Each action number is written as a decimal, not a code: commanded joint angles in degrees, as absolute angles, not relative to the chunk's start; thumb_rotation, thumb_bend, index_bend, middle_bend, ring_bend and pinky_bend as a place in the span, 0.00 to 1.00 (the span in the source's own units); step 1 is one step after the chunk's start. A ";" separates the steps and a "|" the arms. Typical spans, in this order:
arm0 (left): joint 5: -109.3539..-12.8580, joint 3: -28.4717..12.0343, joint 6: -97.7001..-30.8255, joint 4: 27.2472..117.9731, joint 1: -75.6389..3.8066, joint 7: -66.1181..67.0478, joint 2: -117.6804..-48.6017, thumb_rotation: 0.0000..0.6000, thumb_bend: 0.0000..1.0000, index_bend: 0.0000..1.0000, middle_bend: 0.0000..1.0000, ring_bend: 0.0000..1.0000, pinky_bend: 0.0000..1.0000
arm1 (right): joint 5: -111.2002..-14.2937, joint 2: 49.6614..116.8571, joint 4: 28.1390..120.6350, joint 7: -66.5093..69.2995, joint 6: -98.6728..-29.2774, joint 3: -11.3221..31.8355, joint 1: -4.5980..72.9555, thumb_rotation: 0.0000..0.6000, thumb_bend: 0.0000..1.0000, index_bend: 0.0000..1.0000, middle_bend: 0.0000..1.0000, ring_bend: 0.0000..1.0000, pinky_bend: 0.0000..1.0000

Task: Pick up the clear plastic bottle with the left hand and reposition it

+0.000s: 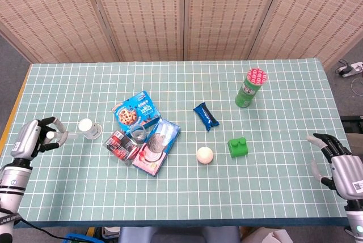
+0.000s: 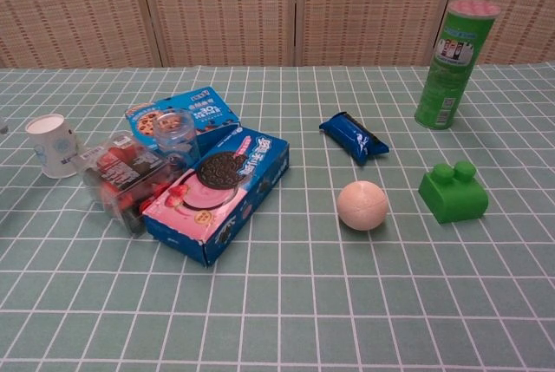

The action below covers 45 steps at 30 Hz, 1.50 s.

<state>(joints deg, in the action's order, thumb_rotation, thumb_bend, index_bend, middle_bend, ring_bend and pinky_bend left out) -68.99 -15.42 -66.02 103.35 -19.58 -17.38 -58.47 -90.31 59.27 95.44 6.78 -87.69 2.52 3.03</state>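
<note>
At the counter's [image 1: 272, 186] left edge, a clear plastic bottle [image 1: 58, 137] is gripped in the left hand's [image 1: 31, 139] curled fingers, seemingly for repositioning, while the right hand [image 1: 339, 163] is held empty, fingers spread.

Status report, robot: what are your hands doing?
Left hand holds clear plastic bottle. Right hand open, idle. White cup close beside bottle.
</note>
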 commanded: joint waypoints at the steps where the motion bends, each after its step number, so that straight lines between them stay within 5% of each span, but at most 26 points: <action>1: -65.74 -17.64 -60.45 107.70 -19.31 -37.37 -56.33 1.00 0.53 0.79 1.00 1.00 1.00 | -90.31 59.25 95.43 6.78 -87.60 2.48 3.05 1.00 0.47 0.23 0.19 0.13 0.35; 7: -68.49 -18.54 -56.62 107.27 -19.02 -47.43 -53.34 1.00 0.53 0.79 1.00 1.00 1.00 | -90.41 59.21 95.49 6.85 -87.84 2.48 2.95 1.00 0.47 0.23 0.19 0.13 0.35; 23: -65.75 -15.16 -71.36 102.21 -20.10 -9.36 -62.38 1.00 0.53 0.79 1.00 1.00 1.00 | -90.06 59.02 95.44 7.22 -87.65 2.58 2.98 1.00 0.47 0.23 0.19 0.13 0.35; 45: -57.20 -22.16 -65.66 113.73 -24.45 -14.37 -59.27 1.00 0.53 0.79 1.00 1.00 1.00 | -89.26 58.96 95.15 7.76 -86.77 2.78 3.29 1.00 0.47 0.23 0.19 0.13 0.35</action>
